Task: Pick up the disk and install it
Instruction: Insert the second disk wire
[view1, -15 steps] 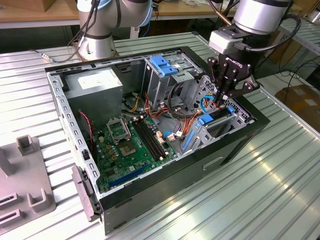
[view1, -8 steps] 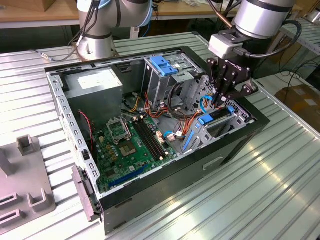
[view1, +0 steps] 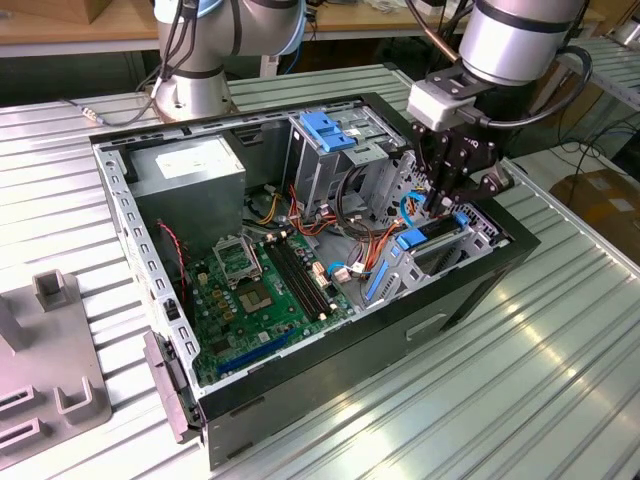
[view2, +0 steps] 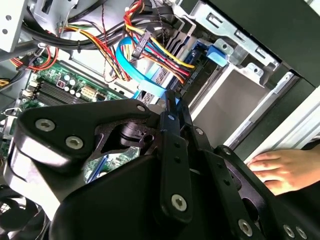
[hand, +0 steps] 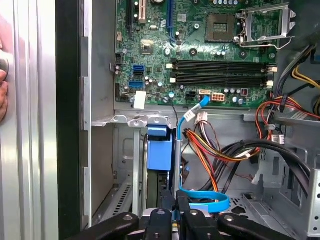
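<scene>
Obs., standing by the desk (view1: 560, 380). Open PC case (view1: 480, 290) lies on its side. The arm reaches down into the corner on the exterior view's right.

Claw (view1: 450, 200) sits low over the drive bay (view1: 440, 255), among the blue data cable (hand: 202, 200) and the power leads (view2: 160, 45). It is almost closed, most likely gripping something, but I cannot tell what: both wrist views look past its black body at a steep angle.

Disk: in the first wrist view a blue rail with a dark body under it (hand: 160, 150) stands on edge just beside the claw (hand: 175, 205), inside the bay frame. I take this to be the disk, partly down its slot. How deep it sits is hidden.

A person's hand (view2: 280, 170) rests on the edge of the table, near the bay.

Handling, my judgement:
- Metal body: stiff and fairly heavy for its size, so it should not flex in a pinch.
- Bare metal faces are likely slick. The plastic rails give better purchase but may bend a little.
- Shock-sensitive, so no dropping or forcing it.
- Best hold is across the two flat faces near the middle of the upper edge, so it hangs straight and both rails stay free for the guides.
- The cables crowd the bay mouth and could snag.
</scene>
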